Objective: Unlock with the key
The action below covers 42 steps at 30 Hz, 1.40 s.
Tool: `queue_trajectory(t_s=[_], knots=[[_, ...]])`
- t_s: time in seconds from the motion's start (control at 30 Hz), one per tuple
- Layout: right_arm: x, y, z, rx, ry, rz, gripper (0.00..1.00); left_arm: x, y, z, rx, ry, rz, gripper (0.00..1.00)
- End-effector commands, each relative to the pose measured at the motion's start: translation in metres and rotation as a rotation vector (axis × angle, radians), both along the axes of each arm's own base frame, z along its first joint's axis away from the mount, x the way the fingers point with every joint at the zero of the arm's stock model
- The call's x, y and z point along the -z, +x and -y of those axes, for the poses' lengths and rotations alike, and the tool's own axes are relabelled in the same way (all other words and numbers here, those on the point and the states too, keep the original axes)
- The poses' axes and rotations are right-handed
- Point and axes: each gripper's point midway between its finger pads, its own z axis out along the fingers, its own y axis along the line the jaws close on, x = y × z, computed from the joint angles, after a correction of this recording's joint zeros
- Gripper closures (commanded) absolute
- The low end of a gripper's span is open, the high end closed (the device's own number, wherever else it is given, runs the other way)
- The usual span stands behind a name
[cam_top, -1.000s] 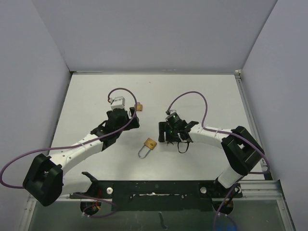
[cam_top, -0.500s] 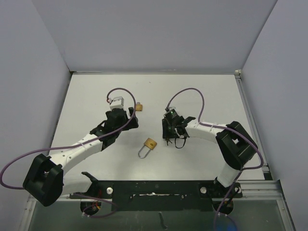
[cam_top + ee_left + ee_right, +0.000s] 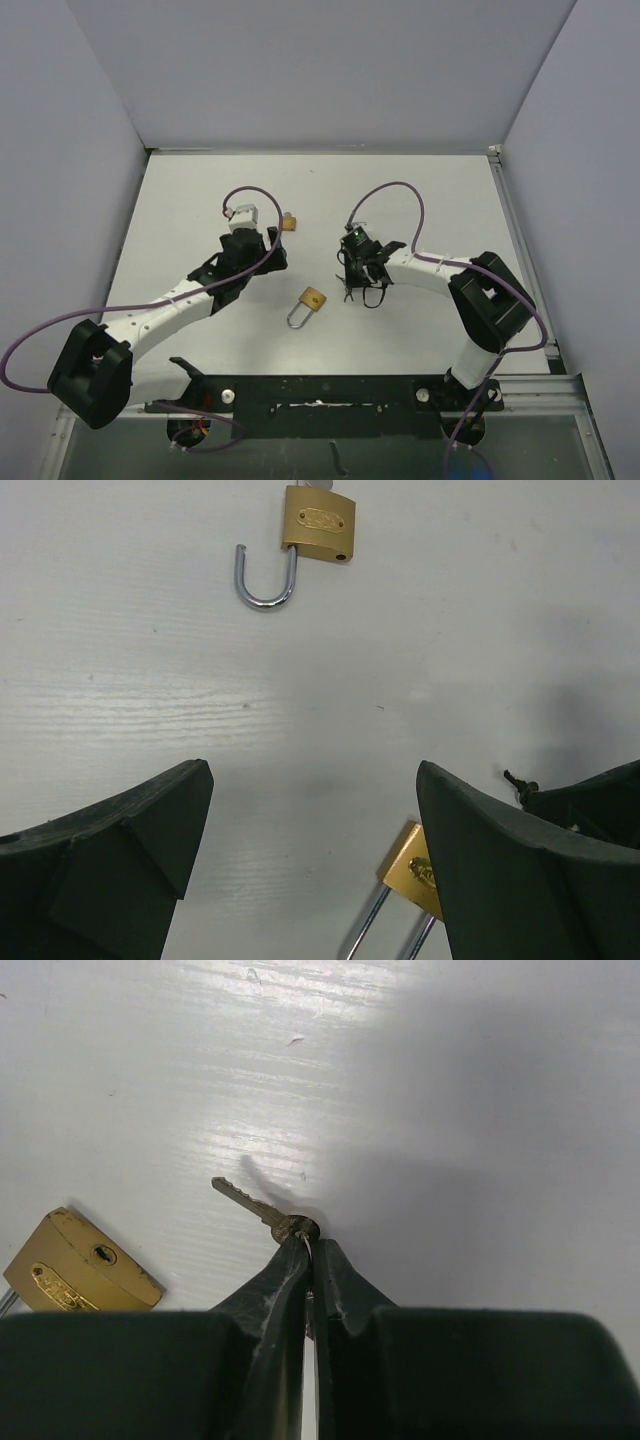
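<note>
From above, my left hand (image 3: 272, 250) sits with the far lock (image 3: 290, 222) at its 1 o'clock. My right hand (image 3: 349, 286) points down at the bench (image 3: 430, 200), with the near lock (image 3: 313, 298) at its 8 o'clock. The key is just a small dark shape here.

Left wrist: this hand is spread wide and holds nothing. The far lock's loop (image 3: 262, 580) is open already, so I think the near one is my job.

Right wrist: this hand pinches the key (image 3: 255, 1203) by its head, low over the bench. Only this view shows the keyhole (image 3: 103, 1254). I think I hold the key low to line it up.
</note>
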Motion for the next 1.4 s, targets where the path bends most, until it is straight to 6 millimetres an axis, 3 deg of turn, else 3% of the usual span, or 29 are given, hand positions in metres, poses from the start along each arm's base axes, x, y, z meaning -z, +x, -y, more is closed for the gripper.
queue_trajectory(t_s=[0.0, 0.2, 0.3, 0.37, 0.4, 0.57, 0.73, 0.93, 1.37], knots=[[0.000, 0.000, 0.018, 0.005, -0.098, 0.020, 0.99, -0.022, 0.009, 0.005, -0.002, -0.060, 0.071, 0.18], [-0.038, 0.020, 0.018, -0.048, -0.059, 0.211, 1.00, -0.024, 0.009, 0.015, 0.041, -0.089, 0.077, 0.20], [-0.061, 0.026, 0.017, -0.086, -0.005, 0.318, 1.00, -0.030, 0.008, 0.028, 0.101, -0.128, 0.098, 0.21], [-0.075, 0.029, 0.018, -0.094, 0.039, 0.371, 1.00, -0.044, 0.008, 0.040, 0.153, -0.175, 0.144, 0.21], [-0.082, 0.030, 0.018, -0.098, 0.062, 0.388, 1.00, -0.040, 0.004, 0.043, 0.182, -0.186, 0.144, 0.22], [-0.105, 0.034, 0.019, -0.110, 0.128, 0.433, 1.00, -0.053, -0.006, 0.073, 0.337, -0.271, 0.190, 0.23], [-0.113, 0.034, 0.012, -0.158, 0.144, 0.437, 1.00, -0.064, -0.016, 0.103, 0.476, -0.370, 0.216, 0.23], [-0.111, 0.031, 0.006, -0.213, 0.145, 0.408, 1.00, -0.054, -0.019, 0.125, 0.542, -0.386, 0.177, 0.25], [-0.108, 0.026, 0.003, -0.254, 0.148, 0.391, 1.00, -0.036, -0.020, 0.128, 0.559, -0.346, 0.131, 0.26]])
